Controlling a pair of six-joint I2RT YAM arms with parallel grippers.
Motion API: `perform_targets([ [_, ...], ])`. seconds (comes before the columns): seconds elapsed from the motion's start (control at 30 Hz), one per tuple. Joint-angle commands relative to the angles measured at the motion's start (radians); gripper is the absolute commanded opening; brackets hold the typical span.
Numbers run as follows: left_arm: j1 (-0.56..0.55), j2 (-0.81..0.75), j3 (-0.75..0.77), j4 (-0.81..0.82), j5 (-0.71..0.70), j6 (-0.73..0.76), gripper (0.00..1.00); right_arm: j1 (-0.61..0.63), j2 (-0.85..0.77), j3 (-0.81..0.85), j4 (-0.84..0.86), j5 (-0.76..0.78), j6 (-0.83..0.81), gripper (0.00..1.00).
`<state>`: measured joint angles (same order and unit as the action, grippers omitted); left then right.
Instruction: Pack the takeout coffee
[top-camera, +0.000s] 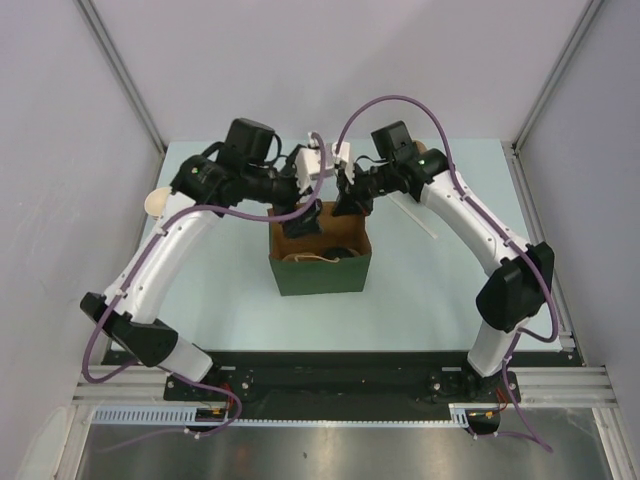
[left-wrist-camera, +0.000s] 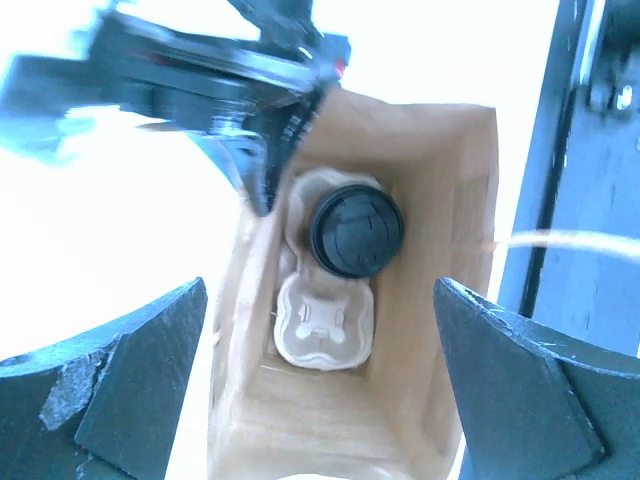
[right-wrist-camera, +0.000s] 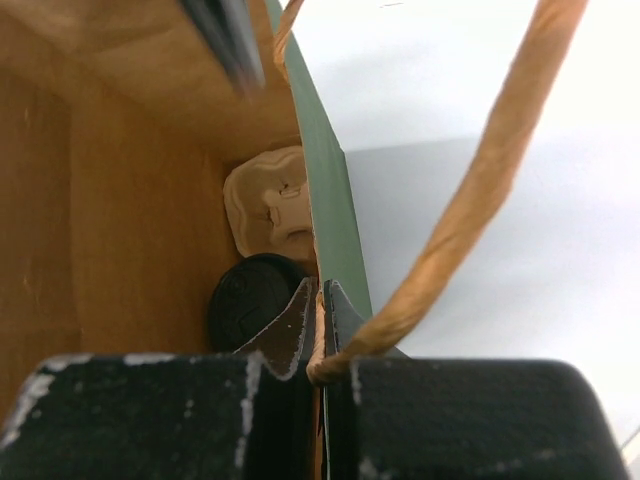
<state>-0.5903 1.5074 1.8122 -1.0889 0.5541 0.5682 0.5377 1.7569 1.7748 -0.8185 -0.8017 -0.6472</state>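
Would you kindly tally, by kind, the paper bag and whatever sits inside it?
Paper bag: 1
Black-lidded coffee cup: 1
Moulded pulp cup carrier: 1
Total: 3

Dark green bag (top-camera: 320, 276), brown inside, black coffee lid (left-wrist-camera: 356, 231), beige tray (left-wrist-camera: 325, 326), tan handle (right-wrist-camera: 480, 190)
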Motion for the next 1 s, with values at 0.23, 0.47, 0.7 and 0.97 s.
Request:
perform_targets([
  [0.23, 0.171, -0.012, 0.107, 0.115, 0.127, -0.278, 0.99, -0.025, 0.039, 0.087, 0.021, 0.009, 0.024, 0.10],
  [0.47, 0.285, -0.015, 0.065, 0.161, 0.179, -0.410, 1.00, -0.035, 0.050, 0.143, 0.032, 0.018, 0.079, 0.53],
  [0.7, 0.371, -0.013, 0.059, 0.181, 0.190, -0.445, 1.00, -0.070, 0.050, 0.268, 0.047, 0.030, 0.167, 0.76],
  [0.97, 0.487, -0.006, 0.035, 0.219, 0.201, -0.487, 1.00, -0.271, 0.020, 0.377, 0.050, 0.059, 0.285, 0.86],
])
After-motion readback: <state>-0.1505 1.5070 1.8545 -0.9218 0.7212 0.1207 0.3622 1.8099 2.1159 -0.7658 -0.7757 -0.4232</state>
